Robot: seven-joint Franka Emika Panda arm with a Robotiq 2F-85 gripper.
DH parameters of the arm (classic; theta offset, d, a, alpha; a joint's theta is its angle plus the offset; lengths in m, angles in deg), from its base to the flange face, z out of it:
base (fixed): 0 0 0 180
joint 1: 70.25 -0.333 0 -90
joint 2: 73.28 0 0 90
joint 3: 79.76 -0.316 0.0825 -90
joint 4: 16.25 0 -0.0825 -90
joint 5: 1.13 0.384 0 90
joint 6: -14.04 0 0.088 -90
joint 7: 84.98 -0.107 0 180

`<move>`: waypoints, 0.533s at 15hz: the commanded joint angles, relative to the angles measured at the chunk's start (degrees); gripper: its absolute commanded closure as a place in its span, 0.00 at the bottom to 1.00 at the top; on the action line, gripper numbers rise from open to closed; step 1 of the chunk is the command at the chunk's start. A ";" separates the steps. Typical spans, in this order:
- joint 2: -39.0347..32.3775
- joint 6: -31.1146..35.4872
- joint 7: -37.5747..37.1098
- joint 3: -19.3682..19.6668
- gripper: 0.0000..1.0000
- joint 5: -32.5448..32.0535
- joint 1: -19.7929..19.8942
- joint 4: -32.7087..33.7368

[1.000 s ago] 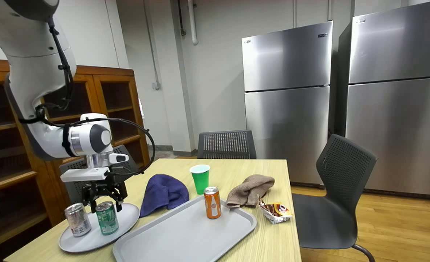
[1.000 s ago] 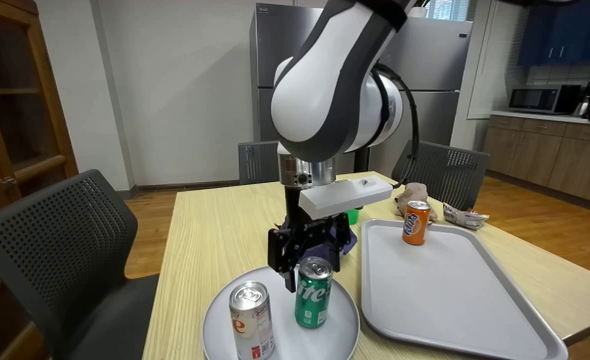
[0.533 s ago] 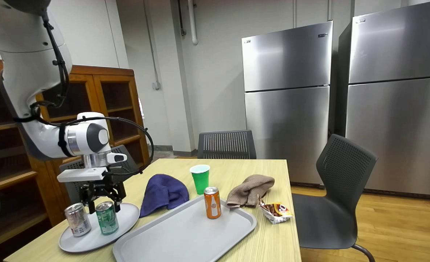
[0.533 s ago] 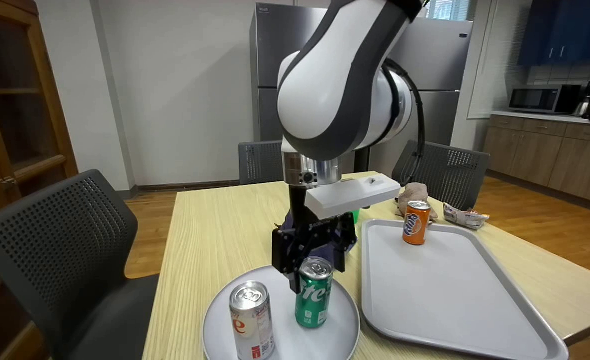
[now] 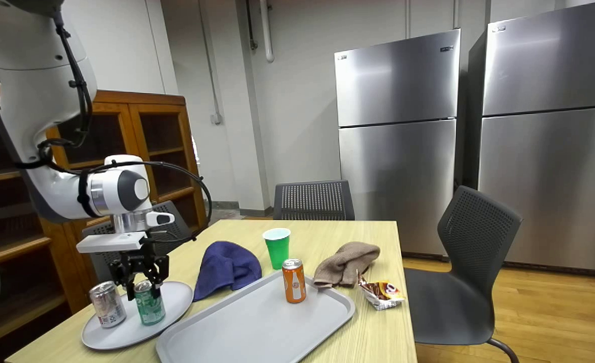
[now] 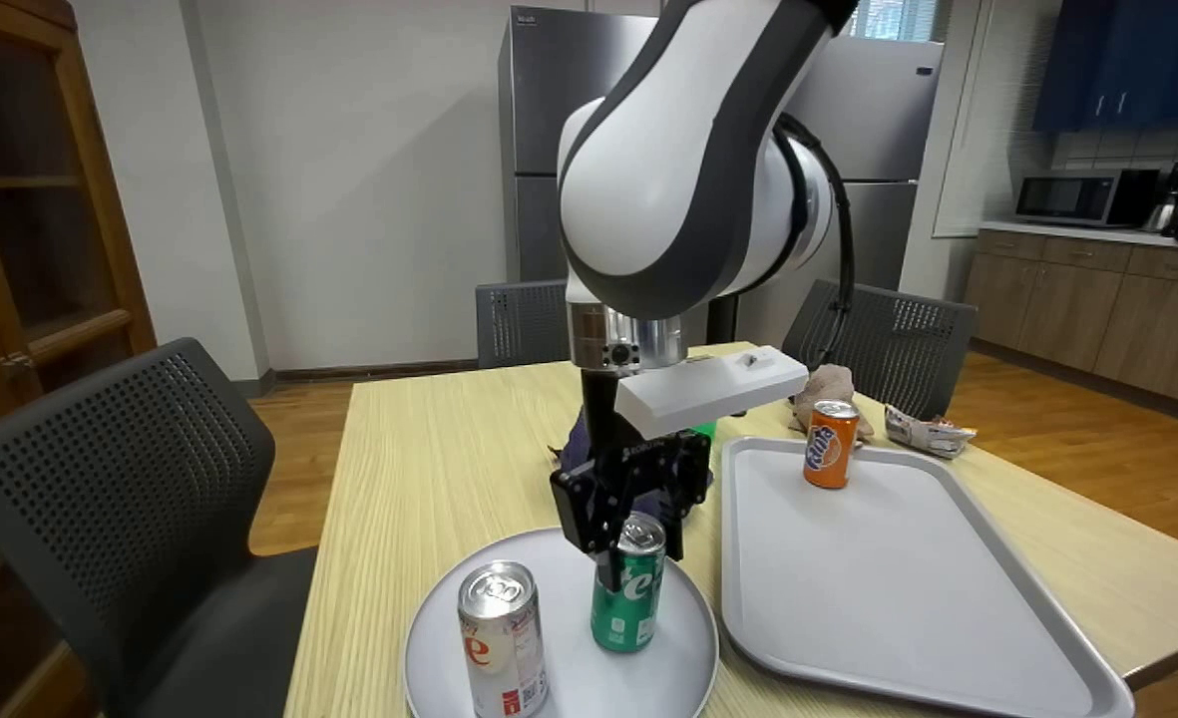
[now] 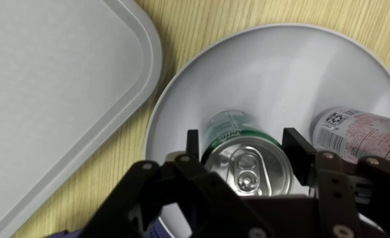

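A green soda can (image 5: 150,308) stands on a round grey plate (image 5: 180,302), in both exterior views. My gripper (image 6: 641,563) reaches down around its top from above. In the wrist view the silver lid of that green can (image 7: 251,165) fills the space between my gripper (image 7: 240,142)'s black fingers (image 7: 192,142). The right one lies against the lid's rim; at the left only a sliver shows, so the jaws appear closed onto the can. Beside it on the plate a whitish-silver can (image 6: 504,638) stands upright, close outside the right finger in the wrist view (image 7: 294,152).
A grey rectangular tray (image 6: 878,578) lies beside the plate, with an orange can (image 5: 294,282) upright on it. Behind are a navy cloth (image 5: 229,269), a green cup (image 5: 278,249), a brown cloth (image 5: 347,264) and a snack packet (image 5: 383,295). Chairs surround the table.
My gripper has shifted slightly and its fingers have drawn together around the green can. The can has moved a little, its top leaning slightly. The other things have stayed put.
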 commanded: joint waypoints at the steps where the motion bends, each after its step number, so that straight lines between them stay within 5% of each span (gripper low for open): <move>1: 2.27 0.45 -1.79 -0.20 0.62 -0.42 -0.56 -1.54; 8: 4.73 1.30 -2.85 0.35 0.62 -1.97 -1.11 -0.61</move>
